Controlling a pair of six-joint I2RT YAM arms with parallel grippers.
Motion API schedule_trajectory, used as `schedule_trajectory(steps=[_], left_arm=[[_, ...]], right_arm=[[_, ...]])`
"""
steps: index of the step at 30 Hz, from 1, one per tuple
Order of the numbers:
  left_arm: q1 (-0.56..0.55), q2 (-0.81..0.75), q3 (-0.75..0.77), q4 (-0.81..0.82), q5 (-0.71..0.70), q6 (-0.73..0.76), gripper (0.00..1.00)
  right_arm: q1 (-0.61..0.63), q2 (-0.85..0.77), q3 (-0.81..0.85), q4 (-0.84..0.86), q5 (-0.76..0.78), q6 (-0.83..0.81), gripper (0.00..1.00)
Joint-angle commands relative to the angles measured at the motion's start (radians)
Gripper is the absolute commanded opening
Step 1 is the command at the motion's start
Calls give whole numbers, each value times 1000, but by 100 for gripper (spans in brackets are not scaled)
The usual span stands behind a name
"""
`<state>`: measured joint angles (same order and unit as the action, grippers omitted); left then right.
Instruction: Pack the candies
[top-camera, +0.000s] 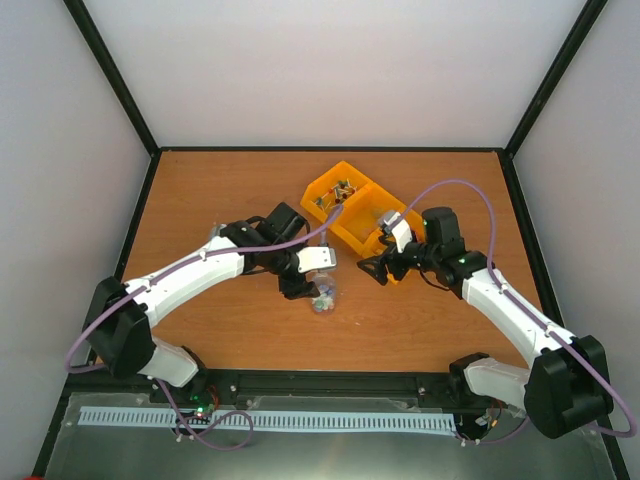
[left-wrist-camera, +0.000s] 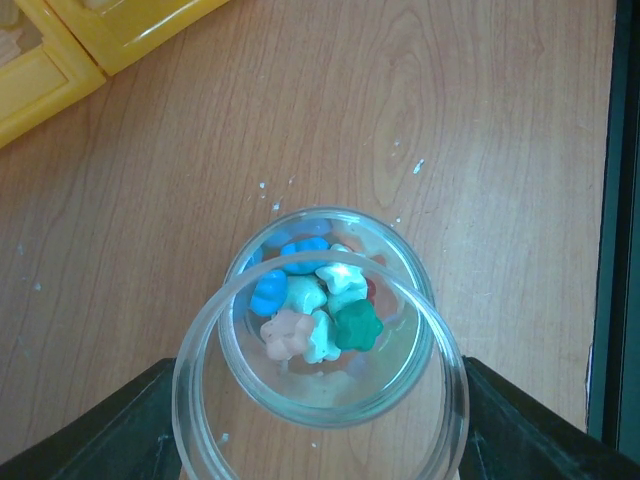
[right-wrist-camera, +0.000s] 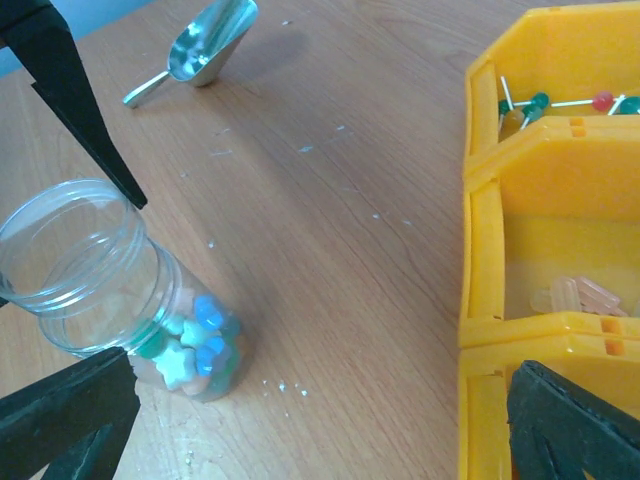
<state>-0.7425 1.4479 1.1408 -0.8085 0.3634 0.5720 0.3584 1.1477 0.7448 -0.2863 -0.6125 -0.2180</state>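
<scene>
A clear plastic jar (left-wrist-camera: 410, 300) stands on the wooden table with several pastel candies (left-wrist-camera: 315, 310) at its bottom, blue, green, white and pink. My left gripper (left-wrist-camera: 320, 425) is shut on the jar, one black finger on each side near its rim. In the top view the jar (top-camera: 322, 298) sits just below the left gripper (top-camera: 303, 282). My right gripper (right-wrist-camera: 320, 430) is open and empty, high over the table between the jar (right-wrist-camera: 95, 285) and the yellow bin (right-wrist-camera: 480, 250). It also shows in the top view (top-camera: 376, 268). The candies (right-wrist-camera: 190, 345) show through the jar wall.
The yellow compartment bin (top-camera: 362, 225) stands behind the grippers; one cell holds red- and green-headed pins (right-wrist-camera: 540, 100), another pale capsule-shaped pieces (right-wrist-camera: 580, 295). A metal scoop (right-wrist-camera: 205, 45) lies on the table beyond the jar. White crumbs (right-wrist-camera: 285, 387) dot the wood.
</scene>
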Motion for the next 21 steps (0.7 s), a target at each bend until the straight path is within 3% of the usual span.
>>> schedule_trajectory(steps=[1, 21], left_arm=[[-15, 14, 4, 18, 24, -26, 61], [-53, 50, 5, 41, -11, -19, 64]], right_arm=[[-16, -22, -19, 44, 27, -22, 100], [-24, -20, -21, 51, 3, -7, 100]])
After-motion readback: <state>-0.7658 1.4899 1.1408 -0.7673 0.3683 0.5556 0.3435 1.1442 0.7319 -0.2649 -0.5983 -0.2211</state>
